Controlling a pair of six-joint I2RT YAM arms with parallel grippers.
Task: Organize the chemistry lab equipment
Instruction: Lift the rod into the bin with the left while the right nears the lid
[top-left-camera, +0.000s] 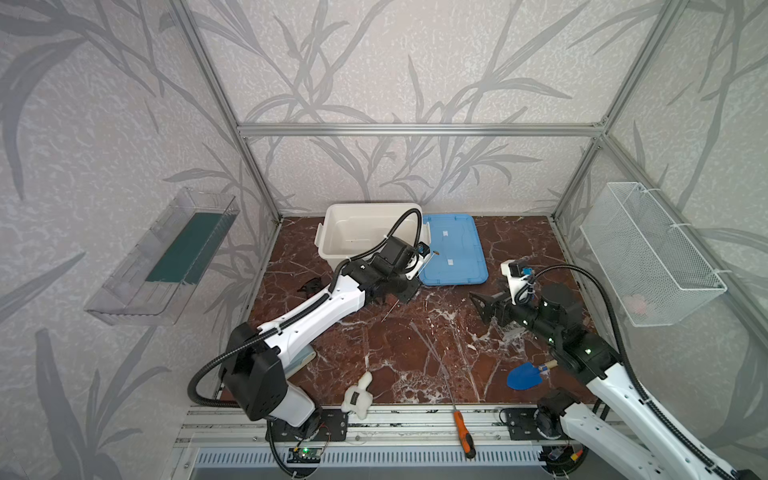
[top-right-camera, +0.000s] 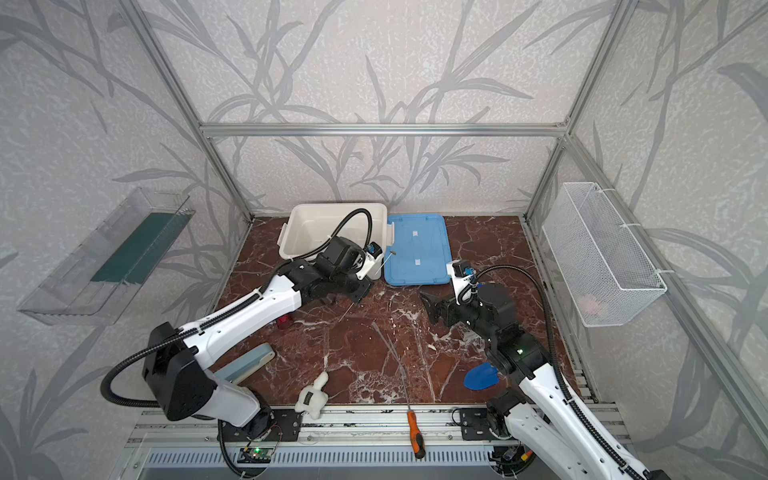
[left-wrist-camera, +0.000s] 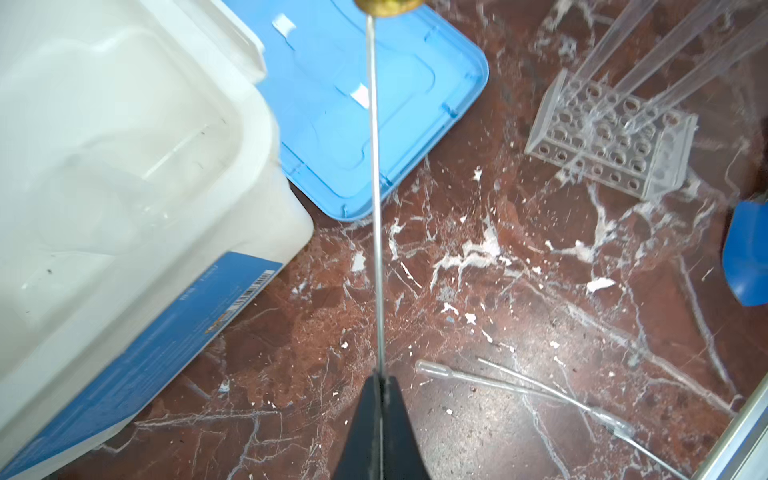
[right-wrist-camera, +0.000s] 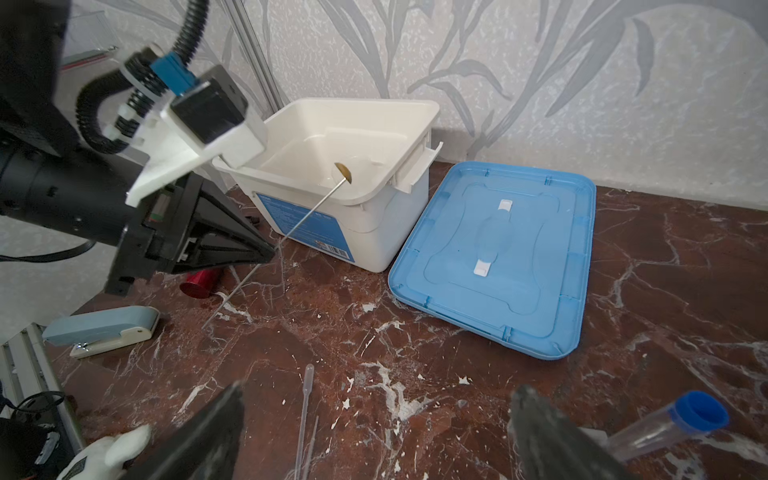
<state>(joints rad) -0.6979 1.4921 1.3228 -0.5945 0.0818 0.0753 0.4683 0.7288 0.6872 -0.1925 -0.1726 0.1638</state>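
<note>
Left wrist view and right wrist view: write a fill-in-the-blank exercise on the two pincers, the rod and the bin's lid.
The left pincer is ___ on the thin metal rod. The right pincer stands ___, holding nothing. The lid lying flat beside the white bin is coloured ___.
Missing words: shut; open; blue.

In both top views the white-and-black left arm (top-left-camera: 316, 316) stretches from lower left to centre, its black left gripper (left-wrist-camera: 380, 374) clamped on a thin metal rod (left-wrist-camera: 374, 187). The matching right arm (top-left-camera: 590, 361) bends in from lower right, its black right gripper (right-wrist-camera: 378, 395) spread wide and empty.
</note>
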